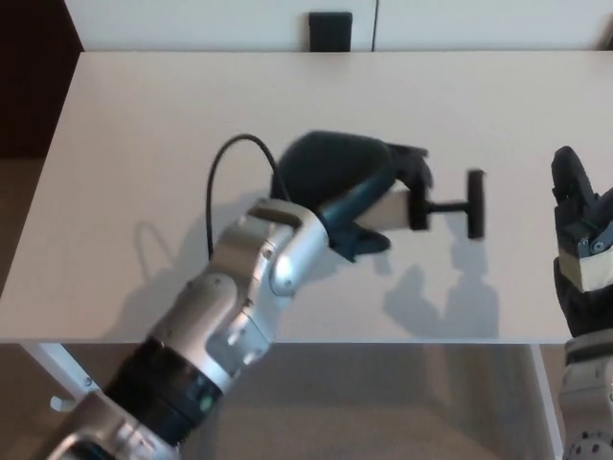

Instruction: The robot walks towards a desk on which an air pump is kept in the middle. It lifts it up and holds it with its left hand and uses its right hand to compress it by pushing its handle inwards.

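Observation:
The air pump point(400, 206) is held above the white desk point(134, 144), its pale barrel lying level and pointing right. My left hand point(337, 184) is shut on the barrel, and its dark fingers cover most of it. The pump's black T-handle point(474, 203) sticks out to the right on a thin rod. A black cable point(222, 172) loops up and left from my left wrist. My right hand point(581, 235) hangs at the right edge, fingers spread and upright, a short gap right of the handle and apart from it.
The desk's front edge runs across the lower part of the view, with a white leg point(53, 369) and brown floor below it. A dark block point(330, 31) stands at the desk's far edge against the wall.

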Robot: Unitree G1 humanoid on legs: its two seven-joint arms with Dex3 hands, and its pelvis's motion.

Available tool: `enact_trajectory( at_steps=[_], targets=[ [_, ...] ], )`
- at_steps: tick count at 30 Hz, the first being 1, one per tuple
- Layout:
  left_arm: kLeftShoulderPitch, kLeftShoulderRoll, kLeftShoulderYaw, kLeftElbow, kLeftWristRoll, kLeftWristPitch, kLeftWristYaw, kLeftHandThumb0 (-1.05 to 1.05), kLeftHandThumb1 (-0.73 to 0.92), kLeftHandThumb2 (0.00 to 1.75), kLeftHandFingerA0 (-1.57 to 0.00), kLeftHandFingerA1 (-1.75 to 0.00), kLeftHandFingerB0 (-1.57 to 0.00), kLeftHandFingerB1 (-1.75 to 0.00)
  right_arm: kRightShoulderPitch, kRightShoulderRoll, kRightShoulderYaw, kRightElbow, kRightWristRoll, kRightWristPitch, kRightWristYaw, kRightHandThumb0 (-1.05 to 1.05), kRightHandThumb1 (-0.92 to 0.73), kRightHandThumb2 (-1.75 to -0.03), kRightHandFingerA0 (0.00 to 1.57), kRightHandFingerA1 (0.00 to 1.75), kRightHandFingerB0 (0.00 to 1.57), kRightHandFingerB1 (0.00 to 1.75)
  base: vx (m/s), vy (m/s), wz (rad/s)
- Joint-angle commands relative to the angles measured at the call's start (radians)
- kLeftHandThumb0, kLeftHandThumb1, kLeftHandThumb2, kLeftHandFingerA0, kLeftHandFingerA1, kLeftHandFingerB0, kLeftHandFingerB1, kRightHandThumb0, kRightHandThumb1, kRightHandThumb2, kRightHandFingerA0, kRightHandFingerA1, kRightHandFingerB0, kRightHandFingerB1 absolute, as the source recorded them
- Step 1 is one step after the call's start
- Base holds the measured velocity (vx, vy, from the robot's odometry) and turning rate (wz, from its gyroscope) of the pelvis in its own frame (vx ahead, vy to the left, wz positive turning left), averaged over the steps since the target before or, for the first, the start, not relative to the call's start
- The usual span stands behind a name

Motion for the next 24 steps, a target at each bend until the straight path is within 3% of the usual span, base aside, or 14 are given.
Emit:
enact_trajectory(
  at_steps=[1, 4, 5, 8, 9, 11, 16, 17, 18, 19, 20, 22, 23, 24],
  targets=[
    [-0.123, 0.066, 0.052, 0.18, -0.02, -0.031, 0.073, -0.19, 0.66, 0.61, -0.76, -1.52, -0.76, -0.65, 0.036, -0.008, -0.045, -0.014, -0.013, -0.049, -0.002, -0.76, -0.78, -1.2, 0.01, 0.36, 0.0, 0.24, 0.0, 0.0, 0.0],
    [-0.17, 0.084, 0.054, 0.264, -0.022, -0.064, 0.107, -0.2, 0.68, 0.61, -0.77, -1.6, -0.75, -0.6, 0.063, -0.02, -0.056, -0.016, -0.039, -0.078, 0.011, -0.88, -0.84, -1.21, 0.07, 0.34, 0.07, 0.18, 0.0, 0.0, 0.0],
    [-0.18, 0.084, 0.05, 0.28, -0.017, -0.063, 0.114, -0.26, 0.7, 0.64, -0.76, -1.55, -0.74, -0.62, 0.076, -0.024, -0.062, -0.017, -0.039, -0.085, 0.018, -0.77, -0.77, -1.2, 0.01, 0.37, 0.0, 0.25, 0.0, 0.0, 0.0],
    [-0.194, 0.083, 0.042, 0.304, -0.013, -0.067, 0.126, -0.26, 0.7, 0.64, -0.76, -1.55, -0.74, -0.62, 0.089, -0.026, -0.067, -0.019, -0.037, -0.09, 0.025, -0.77, -0.77, -1.2, 0.01, 0.37, 0.0, 0.25, 0.0, 0.0, 0.0],
    [-0.201, 0.086, 0.035, 0.312, -0.01, -0.066, 0.118, -0.27, 0.71, 0.63, -0.82, -1.49, -0.7, -0.49, 0.097, -0.025, -0.068, -0.018, -0.035, -0.095, 0.031, -0.88, -0.84, -1.21, 0.07, 0.34, 0.07, 0.18, 0.0, 0.0, 0.0],
    [-0.199, 0.085, 0.025, 0.317, -0.011, -0.08, 0.125, -0.41, 0.6, 0.76, -0.93, -1.41, -0.67, -0.58, 0.114, -0.023, -0.067, -0.024, -0.032, -0.102, 0.041, -0.77, -0.77, -1.2, 0.01, 0.38, 0.0, 0.25, 0.0, 0.0, 0.0],
    [-0.185, 0.079, 0.021, 0.317, -0.047, -0.137, 0.134, -0.26, 0.72, 0.64, -0.82, -1.49, -0.59, -0.45, 0.138, -0.02, -0.065, -0.038, -0.032, -0.108, 0.051, -0.77, -0.77, -1.2, 0.01, 0.39, 0.0, 0.25, 0.0, 0.0, 0.0],
    [-0.197, 0.076, 0.01, 0.309, -0.06, -0.106, 0.032, -0.82, 0.51, 0.84, 0.0, 0.0, -0.03, -0.21, 0.139, -0.023, -0.066, -0.043, -0.036, -0.108, 0.05, -0.77, -0.77, -1.2, 0.01, 0.4, 0.0, 0.25, 0.0, 0.0, 0.0],
    [-0.207, 0.074, 0.002, 0.304, -0.068, -0.082, -0.043, -0.82, 0.51, 0.84, 0.0, 0.0, -0.03, -0.21, 0.14, -0.024, -0.066, -0.047, -0.038, -0.107, 0.049, -0.77, -0.77, -1.2, 0.01, 0.4, 0.0, 0.25, 0.0, 0.0, 0.0],
    [-0.216, 0.068, -0.01, 0.291, -0.068, -0.043, -0.114, -0.89, 0.53, 0.62, 0.0, 0.0, 0.0, -0.02, 0.142, -0.026, -0.067, -0.053, -0.037, -0.105, 0.05, -0.77, -0.76, -1.2, 0.01, 0.39, 0.0, 0.25, 0.0, 0.0, 0.0],
    [-0.222, 0.062, -0.02, 0.278, -0.065, -0.012, -0.164, -0.91, 0.48, 0.86, 0.0, 0.0, 0.0, -0.05, 0.143, -0.028, -0.07, -0.061, -0.033, -0.103, 0.051, -0.77, -0.75, -1.19, 0.01, 0.39, 0.0, 0.26, 0.0, 0.0, 0.0],
    [-0.226, 0.056, -0.027, 0.265, -0.061, 0.012, -0.194, -0.91, 0.48, 0.86, 0.0, 0.0, 0.0, -0.05, 0.144, -0.03, -0.072, -0.07, -0.027, -0.101, 0.054, -0.77, -0.75, -1.19, 0.01, 0.39, 0.0, 0.26, 0.0, 0.0, 0.0],
    [-0.223, 0.06, -0.031, 0.261, -0.055, 0.012, -0.198, -0.95, 0.62, 0.6, 0.0, 0.0, 0.0, 0.0, 0.147, -0.029, -0.074, -0.075, -0.023, -0.099, 0.054, -0.77, -0.75, -1.18, 0.01, 0.4, 0.0, 0.26, 0.0, 0.0, 0.0],
    [-0.223, 0.06, -0.031, 0.261, -0.055, 0.012, -0.198, -0.95, 0.62, 0.6, 0.0, 0.0, 0.0, 0.0, 0.147, -0.029, -0.074, -0.075, -0.023, -0.099, 0.054, -0.77, -0.75, -1.18, 0.01, 0.4, 0.0, 0.26, 0.0, 0.0, 0.0]
  ],
)
